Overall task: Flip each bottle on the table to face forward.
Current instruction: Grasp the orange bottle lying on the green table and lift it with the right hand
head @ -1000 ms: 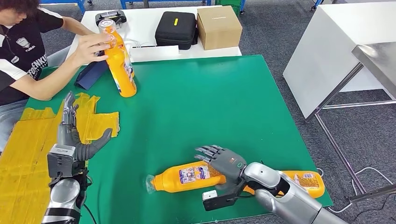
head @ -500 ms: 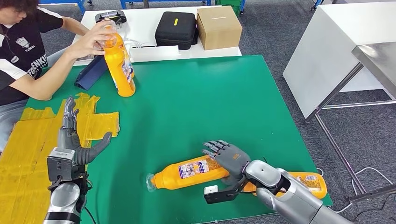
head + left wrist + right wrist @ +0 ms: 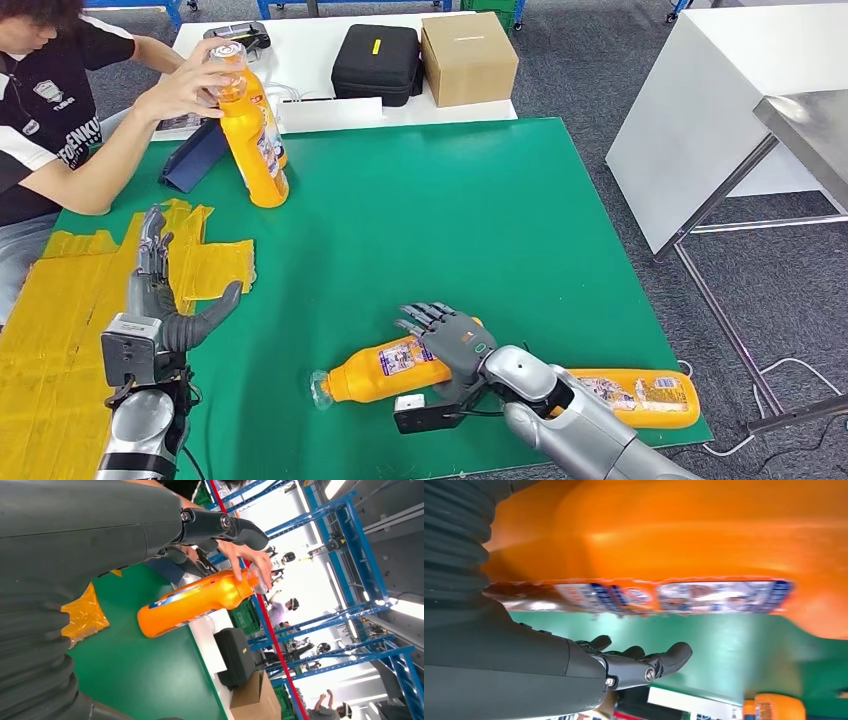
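Bottles number four, all orange. One lying bottle [image 3: 385, 370] sits near the near edge of the green desk [image 3: 450, 220], cap pointing left, with the right hand [image 3: 445, 340] laid across its far end, fingers spread and not closed round it. A second lying bottle [image 3: 635, 393] rests right at the near right corner. The third bottle [image 3: 250, 135] stands tilted at the far left, held by a person's hand [image 3: 185, 88]. The left hand [image 3: 160, 300] hovers open, holding nothing, over yellow tape [image 3: 60, 330]. The desk's middle and far right are open.
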